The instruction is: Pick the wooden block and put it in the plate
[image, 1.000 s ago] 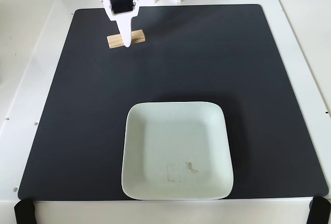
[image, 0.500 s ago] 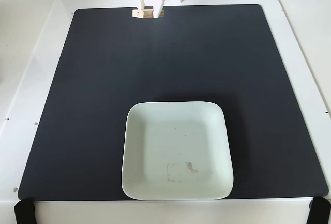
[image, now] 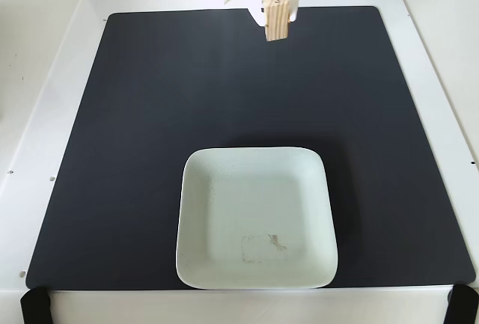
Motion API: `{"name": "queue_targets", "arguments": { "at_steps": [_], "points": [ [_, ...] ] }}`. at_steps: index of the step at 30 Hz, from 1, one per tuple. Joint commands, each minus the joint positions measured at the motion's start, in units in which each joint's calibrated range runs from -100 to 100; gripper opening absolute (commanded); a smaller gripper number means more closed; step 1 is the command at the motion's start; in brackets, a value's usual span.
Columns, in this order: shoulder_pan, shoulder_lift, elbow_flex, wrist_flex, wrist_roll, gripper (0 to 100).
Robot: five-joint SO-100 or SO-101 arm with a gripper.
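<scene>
In the fixed view the wooden block (image: 276,17), a small tan bar with lengthwise grain, hangs upright above the far edge of the black mat, a small "3" marked near its top. My white gripper (image: 275,11) is shut on it, its fingers on either side of the block's upper part. The pale mint-green square plate (image: 202,212) lies on the mat near the front edge, well below the block in the picture, with a faint smudge inside and nothing on it.
A large black mat (image: 135,137) covers most of the white table (image: 30,114). Black clamps (image: 34,305) sit at the front corners. Cables and a white arm base crowd the far edge.
The gripper has lifted the block off the mat's far left area, carried it to the right, and turned it from lying flat to standing upright.
</scene>
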Motion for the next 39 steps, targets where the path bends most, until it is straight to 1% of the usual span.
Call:
{"name": "queue_targets", "arguments": {
  "at_steps": [1, 5, 7, 9, 14, 17, 21, 25, 30, 36, 37, 38, 39],
  "points": [
    [-1.13, 14.78, -8.22, -8.29, 0.17, 1],
    [-0.57, 33.17, -19.92, -14.03, 0.54, 1],
    [-0.35, 42.07, -25.41, -16.42, 2.30, 1],
    [0.33, 49.70, -30.18, -19.24, 2.94, 1],
    [2.90, 65.04, -40.88, -28.17, 3.16, 1],
    [5.59, 71.73, -46.37, -31.44, 3.16, 1],
    [8.50, 78.43, -54.29, -31.00, 3.05, 1],
    [9.40, 83.51, -59.78, -31.00, 3.21, 1],
    [11.41, 85.12, -61.22, -31.00, 3.26, 1],
    [11.64, 85.21, -61.22, -31.00, 3.05, 1],
    [11.64, 85.21, -61.22, -31.00, 2.73, 3],
    [11.64, 85.21, -61.31, -31.00, 2.25, 8],
    [11.75, 85.21, -61.49, -31.09, 1.39, 15]
  ]
}}
